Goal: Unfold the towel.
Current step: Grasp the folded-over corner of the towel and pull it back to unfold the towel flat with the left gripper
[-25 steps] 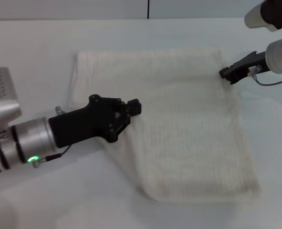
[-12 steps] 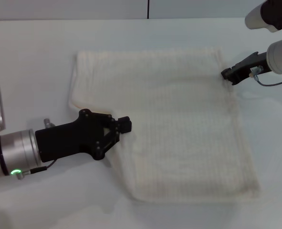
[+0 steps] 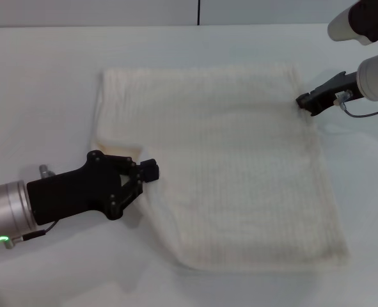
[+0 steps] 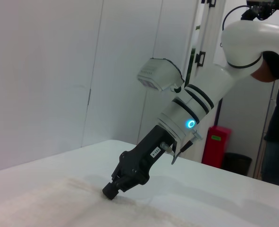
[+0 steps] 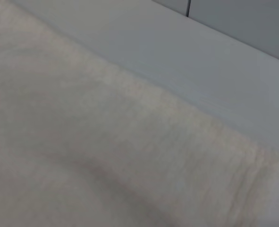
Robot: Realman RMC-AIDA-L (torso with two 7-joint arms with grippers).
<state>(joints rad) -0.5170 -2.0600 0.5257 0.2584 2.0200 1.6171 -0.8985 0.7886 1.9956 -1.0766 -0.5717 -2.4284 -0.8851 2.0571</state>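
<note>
The cream-white towel [image 3: 240, 166] lies spread on the white table [image 3: 41, 70], with its near-left part still bunched and folded. My left gripper [image 3: 149, 171] is at the towel's left edge, low over the table, shut on a fold of the cloth. My right gripper [image 3: 302, 100] is at the towel's far right corner, shut on the edge there. The left wrist view shows the right gripper [image 4: 111, 191] with its tip down on the towel [image 4: 59, 201]. The right wrist view shows the towel [image 5: 82, 142] up close, the table beyond it and a bit of the grey wall.
Bare table [image 3: 368, 192] lies on all sides of the towel. The left wrist view shows a red box [image 4: 216, 144] and a standing person [image 4: 277, 118] beyond the table's far side.
My left gripper has moved left and toward me, dragging the towel's left fold with it. The near-left edge has shifted left. The right gripper has stayed at the far corner.
</note>
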